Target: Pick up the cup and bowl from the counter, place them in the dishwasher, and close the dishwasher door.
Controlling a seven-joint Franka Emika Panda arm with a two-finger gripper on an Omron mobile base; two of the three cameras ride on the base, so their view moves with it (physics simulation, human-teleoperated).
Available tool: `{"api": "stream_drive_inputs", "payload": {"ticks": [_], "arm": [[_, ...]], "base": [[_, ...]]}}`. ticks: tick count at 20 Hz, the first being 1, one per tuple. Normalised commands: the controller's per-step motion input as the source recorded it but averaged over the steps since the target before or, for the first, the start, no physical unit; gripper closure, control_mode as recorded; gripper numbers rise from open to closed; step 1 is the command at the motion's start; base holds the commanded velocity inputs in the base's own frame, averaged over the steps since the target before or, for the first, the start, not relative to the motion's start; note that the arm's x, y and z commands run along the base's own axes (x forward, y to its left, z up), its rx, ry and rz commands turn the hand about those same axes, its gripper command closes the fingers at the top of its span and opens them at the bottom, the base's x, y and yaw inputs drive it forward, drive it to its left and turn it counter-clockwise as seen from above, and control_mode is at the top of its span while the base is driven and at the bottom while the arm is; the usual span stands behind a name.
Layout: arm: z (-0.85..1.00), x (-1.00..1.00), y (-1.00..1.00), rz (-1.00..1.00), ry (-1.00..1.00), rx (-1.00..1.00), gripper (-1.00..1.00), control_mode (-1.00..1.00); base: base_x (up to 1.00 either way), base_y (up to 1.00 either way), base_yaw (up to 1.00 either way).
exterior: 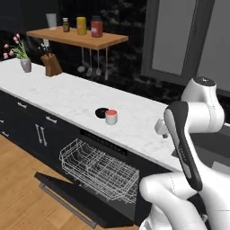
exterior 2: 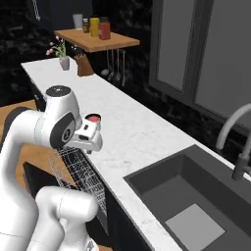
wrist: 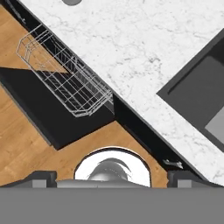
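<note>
Here the cup (exterior: 111, 117), grey-white with a red top, stands upright on the counter (exterior: 72, 101), touching or just beside the black bowl (exterior: 101, 112), both near the front edge above the dishwasher (exterior: 112, 179) (door (exterior: 74, 197) dropped open, white rack (exterior: 99, 168) pulled out). Both look small, rigid, light and probably slick; I'd pinch the cup across its sides and the bowl by its rim. The gripper (wrist: 112, 177) hangs high with jaws spread fully, holding nothing.

White wire rack (wrist: 65, 78) juts over the open dishwasher door (wrist: 48, 111), beside the marble counter (wrist: 144, 57)
</note>
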Motion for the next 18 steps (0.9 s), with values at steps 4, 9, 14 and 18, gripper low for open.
{"api": "stream_drive_inputs", "payload": {"ticks": [4,9,14,18], "arm": [[0.0,0.0,0.0,0.0,0.0,0.0,-1.0,1.0],[0.0,0.0,0.0,0.0,0.0,0.0,-1.0,1.0],[0.0,0.0,0.0,0.0,0.0,0.0,-1.0,1.0],[0.0,0.0,0.0,0.0,0.0,0.0,-1.0,1.0]], "base": [[0.41,0.0,0.25],[0.36,0.0,0.28],[0.36,0.0,0.34],[0.38,0.0,0.35]]}}
